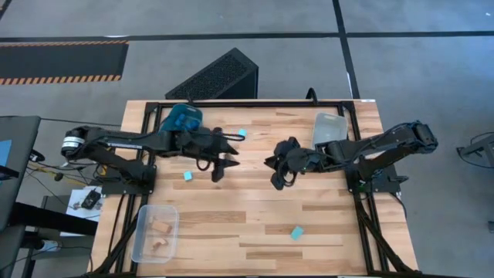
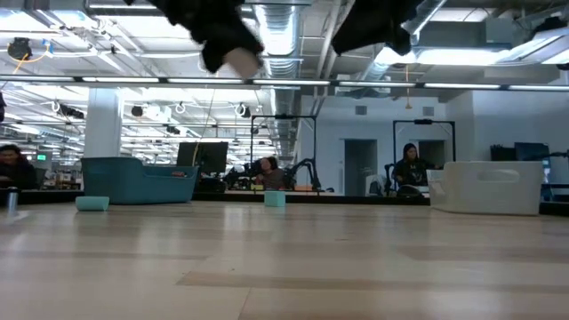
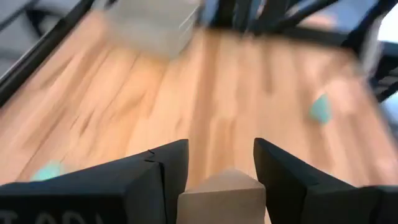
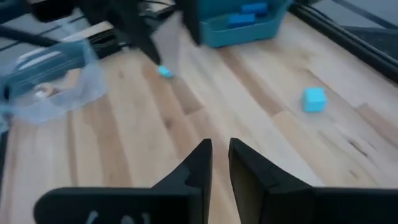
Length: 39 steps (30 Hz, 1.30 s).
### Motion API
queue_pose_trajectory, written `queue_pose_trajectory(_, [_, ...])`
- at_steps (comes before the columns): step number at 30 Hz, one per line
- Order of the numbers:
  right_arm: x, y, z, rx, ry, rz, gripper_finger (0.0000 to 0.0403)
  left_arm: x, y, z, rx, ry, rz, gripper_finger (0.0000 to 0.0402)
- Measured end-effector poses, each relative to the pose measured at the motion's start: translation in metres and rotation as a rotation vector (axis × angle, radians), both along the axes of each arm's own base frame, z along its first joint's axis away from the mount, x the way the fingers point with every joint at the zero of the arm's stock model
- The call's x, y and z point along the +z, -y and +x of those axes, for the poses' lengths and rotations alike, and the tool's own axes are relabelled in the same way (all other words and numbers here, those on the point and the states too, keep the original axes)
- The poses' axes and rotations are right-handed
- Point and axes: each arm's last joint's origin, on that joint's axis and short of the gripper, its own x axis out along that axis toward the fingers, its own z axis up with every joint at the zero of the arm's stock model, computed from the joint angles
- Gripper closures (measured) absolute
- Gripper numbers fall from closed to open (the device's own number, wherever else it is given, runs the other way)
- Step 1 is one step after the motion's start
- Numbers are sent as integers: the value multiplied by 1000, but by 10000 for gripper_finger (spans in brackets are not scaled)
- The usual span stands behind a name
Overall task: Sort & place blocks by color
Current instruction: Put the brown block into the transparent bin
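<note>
Seen from above, the left gripper [image 1: 219, 171] hangs over the middle of the wooden table [image 1: 255, 232], and the right gripper [image 1: 276, 179] faces it from just beside, a little apart. A teal bin [image 1: 182, 117] stands at the far left of the table, a clear bin [image 1: 329, 127] at the far right, and a second clear bin [image 1: 154, 232] with tan blocks [image 1: 160, 228] inside at the near left. Loose cyan blocks lie on the table: one [image 1: 241, 132] far, beside the left arm, one [image 1: 187, 176] near the left gripper, and one [image 1: 296, 232] on the near right side.

Low view shows both grippers high above the table surface. The gripper on the left of this view carries a pale thing at its tip [image 2: 238, 60]. A cyan block [image 2: 275, 198] and the teal bin [image 2: 138, 180] stand far behind.

Left wrist view shows the fingers [image 3: 155, 180] closed around a tan wooden block [image 3: 222, 198], which sits between them.

Right wrist view shows the right gripper's fingers [image 4: 198, 171] slightly parted, with a narrow gap and nothing in it. Dark blue blocks [image 4: 245, 14] lie in the teal bin beyond, and a cyan cube [image 4: 314, 99] rests on the table.
</note>
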Motion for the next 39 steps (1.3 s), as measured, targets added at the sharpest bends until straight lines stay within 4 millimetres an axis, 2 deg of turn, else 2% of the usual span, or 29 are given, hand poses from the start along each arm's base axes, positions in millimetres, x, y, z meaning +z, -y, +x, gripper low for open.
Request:
queue_pose_trajectory(4, [-2, 13, 1, -50, -4, 7, 325, -4, 0, -23, 75, -173, -19, 257])
queue_pose_trajectory(8, [-1, 21, 2, -76, -2, 11, 325, -15, 11, -50, 119, -311, -100, 256])
queue_pose_trajectory(15, [-2, 21, 2, -92, 3, 36, 325, -45, 44, -113, 204, -333, -335, 258])
queue_pose_trajectory(20, [-5, 15, 3, -92, 2, 64, 325, -43, 67, -147, 153, -318, -531, 258])
queue_pose_trajectory(24, [-18, 12, 10, -93, -44, 87, 325, -39, 85, -162, 43, -354, -600, 258])
queue_pose_trajectory(29, [-35, 5, 24, -79, -72, 194, 325, -53, 105, -177, 25, -542, -522, 258])
queue_pose_trajectory(35, [-55, -20, 41, -65, -38, 269, 325, -71, 131, -181, 79, -657, -441, 254])
queue_pose_trajectory(39, [-63, -35, 49, -56, 2, 323, 325, -83, 147, -185, 74, -747, -412, 224])
